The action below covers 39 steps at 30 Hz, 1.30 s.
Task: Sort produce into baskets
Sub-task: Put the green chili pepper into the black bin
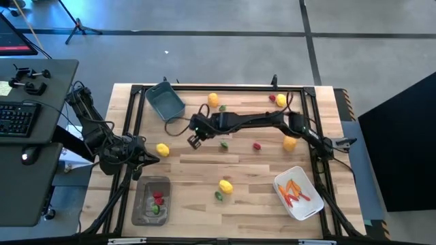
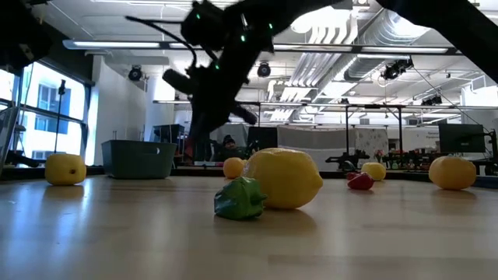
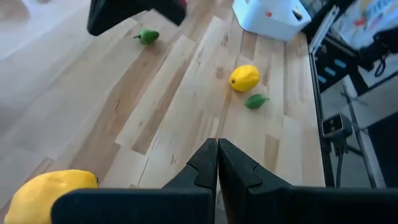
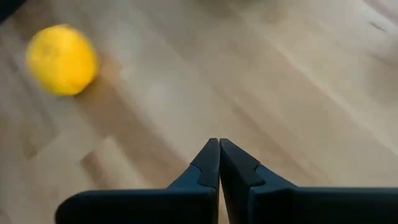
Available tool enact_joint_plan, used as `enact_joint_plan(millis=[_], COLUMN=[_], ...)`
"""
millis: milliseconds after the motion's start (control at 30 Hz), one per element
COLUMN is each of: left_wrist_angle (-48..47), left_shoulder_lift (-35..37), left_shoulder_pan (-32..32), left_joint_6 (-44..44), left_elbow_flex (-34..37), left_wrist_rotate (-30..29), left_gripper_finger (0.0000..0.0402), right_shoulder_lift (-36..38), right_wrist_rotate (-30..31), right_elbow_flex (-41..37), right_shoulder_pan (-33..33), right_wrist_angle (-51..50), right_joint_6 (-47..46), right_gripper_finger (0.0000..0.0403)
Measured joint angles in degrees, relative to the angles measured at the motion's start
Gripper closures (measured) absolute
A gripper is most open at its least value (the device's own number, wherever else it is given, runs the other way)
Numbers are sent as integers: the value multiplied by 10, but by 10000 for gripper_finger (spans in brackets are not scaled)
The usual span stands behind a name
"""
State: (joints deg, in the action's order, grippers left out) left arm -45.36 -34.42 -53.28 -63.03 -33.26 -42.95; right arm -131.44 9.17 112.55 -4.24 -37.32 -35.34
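Over on the far left, the left gripper (image 1: 144,158) sits at the table's left edge, fingers pressed together on nothing, with a yellow lemon (image 1: 162,149) just beside its tip. Below it the shallow grey tray (image 1: 141,204) lies near the front edge, long side running front to back, red and green pieces inside. Up at the back, the blue-grey tub (image 1: 165,101) sits tilted on a diagonal, apparently empty.

Moving toward the middle: the right gripper (image 1: 194,141) is stretched far across the table, its arm running crosswise between the back row of produce and the front, and its fingers are shut tight with nothing between them; its own camera shows bare wood ahead and the lemon off to one side. Behind the arm, an orange round (image 1: 213,99) with a green piece (image 1: 222,107) beside it. In front of it, another green piece (image 1: 223,144) and a red piece (image 1: 257,145), well apart. Nearer the front, a second lemon (image 1: 225,185) touches a small green piece (image 1: 219,195); open wood all around them.

Rightward, a lemon (image 1: 281,100) at the back, an orange-yellow fruit (image 1: 290,143) by the arm's elbow, and the white tub (image 1: 281,190) angled at the front right corner, thin orange sticks (image 1: 294,193) inside.
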Motion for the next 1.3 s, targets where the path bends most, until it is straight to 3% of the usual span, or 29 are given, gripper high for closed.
enact_joint_plan(millis=[200,467,567,700,933,1300], left_wrist_angle=[-9,-16,-18,-23,-24,-29], left_shoulder_lift=[0,-1,-1,-1,-2,-2], left_shoulder_pan=[2,34,50,69,87,96], left_joint_6=[-41,-68,-58,-58,-58,-58], left_elbow_flex=[0,0,0,0,0,0], left_wrist_rotate=[-56,-83,-85,-83,-69,-65], left_gripper_finger=[401,401,401,401,401,401], right_shoulder_lift=[51,133,141,138,107,53], right_wrist_rotate=[-35,-38,-52,-69,-72,-61], right_elbow_flex=[-125,-193,-193,-193,-193,-193], right_shoulder_pan=[-44,-121,-150,-180,-205,-223], right_wrist_angle=[104,54,26,14,35,62], right_joint_6=[5,68,121,174,209,210], right_gripper_finger=[403,390,353,274,156,139])
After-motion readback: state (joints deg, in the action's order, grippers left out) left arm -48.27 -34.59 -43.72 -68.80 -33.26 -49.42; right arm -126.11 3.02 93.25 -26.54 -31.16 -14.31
